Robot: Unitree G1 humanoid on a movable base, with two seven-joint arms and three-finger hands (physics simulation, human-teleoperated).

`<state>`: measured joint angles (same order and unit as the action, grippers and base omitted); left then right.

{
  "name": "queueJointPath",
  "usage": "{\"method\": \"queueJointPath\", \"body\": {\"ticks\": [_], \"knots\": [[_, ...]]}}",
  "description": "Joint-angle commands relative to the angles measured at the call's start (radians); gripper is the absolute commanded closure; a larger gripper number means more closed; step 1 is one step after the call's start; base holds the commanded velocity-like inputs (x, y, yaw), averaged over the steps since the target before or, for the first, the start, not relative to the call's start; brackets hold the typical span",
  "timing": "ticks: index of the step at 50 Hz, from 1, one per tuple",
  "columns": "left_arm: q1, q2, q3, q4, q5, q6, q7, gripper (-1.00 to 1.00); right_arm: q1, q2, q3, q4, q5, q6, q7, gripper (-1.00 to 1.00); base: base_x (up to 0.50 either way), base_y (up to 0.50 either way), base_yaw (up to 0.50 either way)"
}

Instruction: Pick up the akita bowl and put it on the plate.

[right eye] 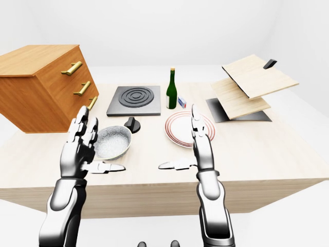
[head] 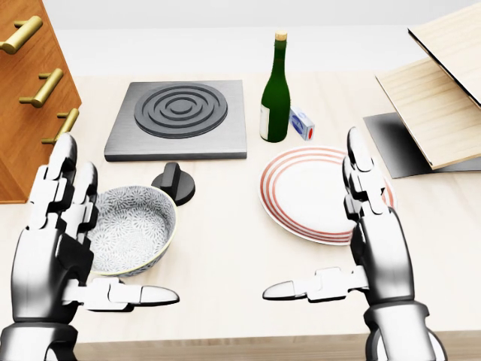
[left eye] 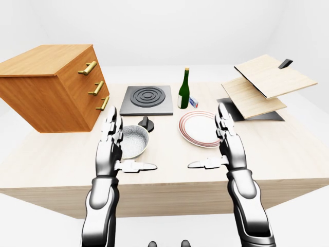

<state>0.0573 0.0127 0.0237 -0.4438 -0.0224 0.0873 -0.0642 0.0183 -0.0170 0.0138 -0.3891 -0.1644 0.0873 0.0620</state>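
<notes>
Just beside the spread left hand (head: pixel 54 252) lies the akita bowl (head: pixel 137 227).

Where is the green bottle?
In the head view, the green bottle stands top middle, between the black hotplate and a small box, just above the plate.

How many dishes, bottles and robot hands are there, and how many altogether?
Dishes: 2 (bowl, plate)
Bottles: 1 (green bottle)
Robot hands: 2 (left hand, right hand)
Total: 5
</notes>
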Motion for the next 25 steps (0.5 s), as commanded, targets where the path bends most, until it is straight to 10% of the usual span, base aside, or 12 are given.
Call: {"method": "queueJointPath", "body": {"ticks": [1, 25], "knots": [[-0.015, 0.004, 0.025, -0.086, -0.019, 0.000, 0.000, -1.00, -0.003, 0.000, 0.002, -0.079, -0.023, 0.000, 0.013, -1.00, 0.00, 0.00, 0.00], [-0.179, 0.103, 0.216, -0.082, -0.083, 0.000, 0.037, -1.00, -0.004, 0.001, 0.000, -0.080, -0.032, 0.000, 0.010, -1.00, 0.00, 0.00, 0.00]]}}
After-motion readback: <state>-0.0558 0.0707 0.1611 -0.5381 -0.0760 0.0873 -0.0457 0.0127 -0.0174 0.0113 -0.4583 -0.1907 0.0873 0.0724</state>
